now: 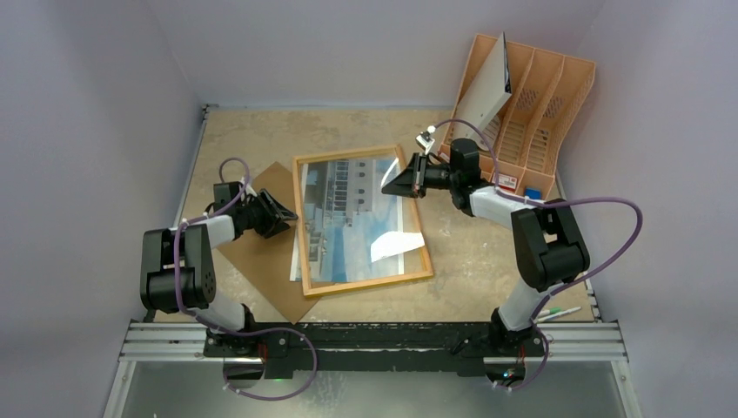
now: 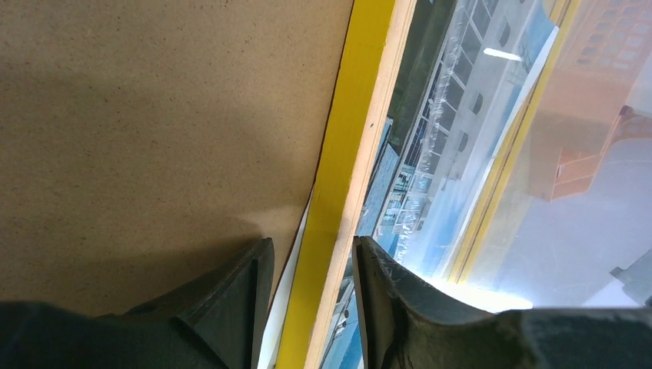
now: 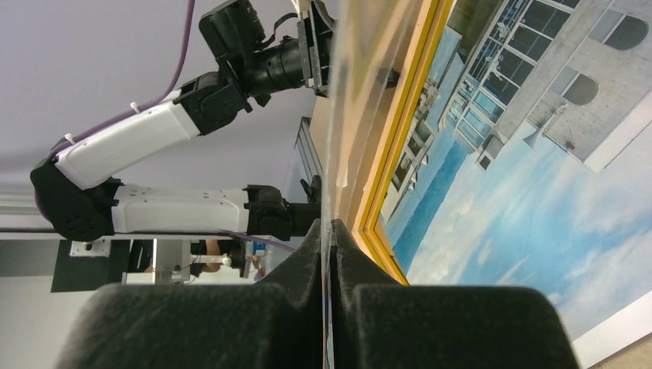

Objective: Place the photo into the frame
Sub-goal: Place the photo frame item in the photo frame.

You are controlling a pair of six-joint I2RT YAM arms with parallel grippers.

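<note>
Here the frame [image 1: 365,285] lay wood side up on the table [image 1: 470,261], partly over a brown board [image 1: 261,261]. The photo [image 1: 348,226] showed picture-up inside its opening. The left gripper [image 1: 285,213] straddled the frame's left rail, one finger on each side; whether it actually pinched the rail could not be told. The right gripper [image 1: 392,183], at the frame's far right part, had its fingers pressed together on the edge of a clear sheet [image 3: 361,69].

right pincer [image 3: 328,227]: clamped on clear sheet [image 3: 355,77] | frame [image 3: 404,115] alongside | photo [image 3: 538,192] right
</note>
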